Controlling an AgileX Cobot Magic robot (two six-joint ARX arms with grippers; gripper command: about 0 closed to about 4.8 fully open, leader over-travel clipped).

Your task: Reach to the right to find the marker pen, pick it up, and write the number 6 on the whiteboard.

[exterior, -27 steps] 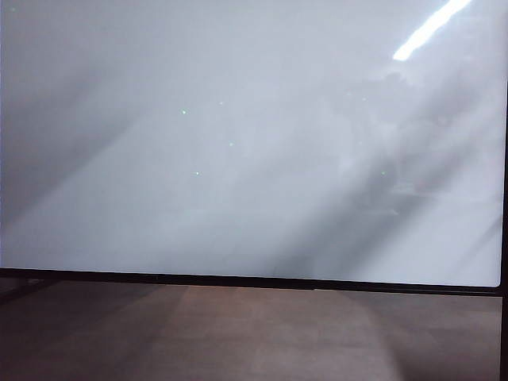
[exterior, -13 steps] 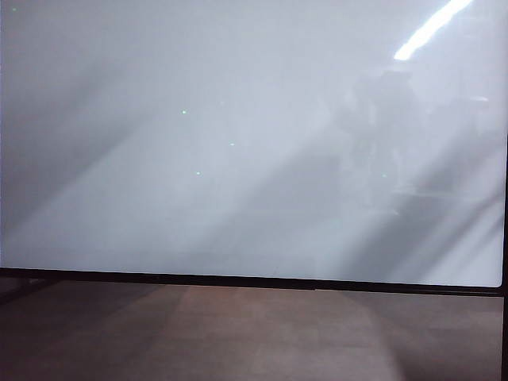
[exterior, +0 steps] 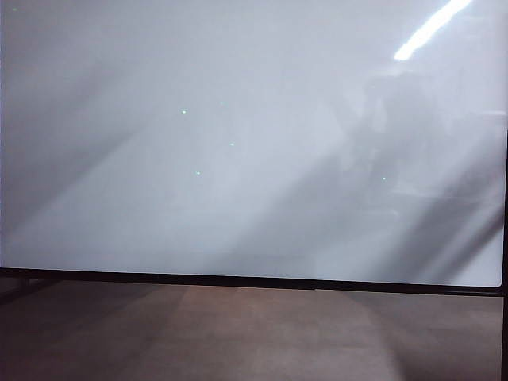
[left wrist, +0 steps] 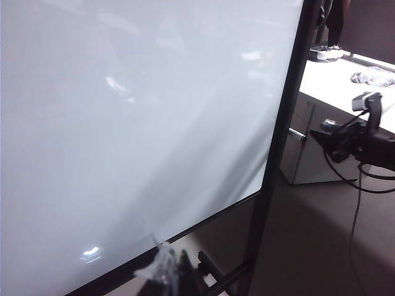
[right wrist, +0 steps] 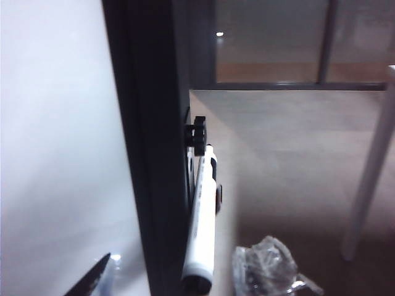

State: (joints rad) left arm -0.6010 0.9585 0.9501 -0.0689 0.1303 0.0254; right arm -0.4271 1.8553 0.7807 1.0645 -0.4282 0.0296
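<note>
The marker pen hangs lengthwise against the black frame at the whiteboard's edge, seen from the right wrist. Its barrel is white with a dark cap end, and just past one tip sits a small black knob on the frame. No lettering on the barrel can be read. The pen is touching the frame and nothing grips it.

The right gripper is close by: one dark finger shows over the white surface on one side of the frame, and a finger wrapped in crinkled clear plastic shows on the other side, beyond the pen. The two stand wide apart with the frame and pen between them, holding nothing. Past the pen lies bare floor and a pale table leg.

From the exterior view the board fills nearly everything, blank and glossy, with a bright light streak reflected at upper right and a few green specks. No digit is written on it. Its lower frame bar runs straight across above the floor.

The left gripper sits near the board's lower edge; only a plastic-wrapped tip shows, and it is closed, holding nothing. The right arm reaches in beyond the frame post, in front of a white desk.
</note>
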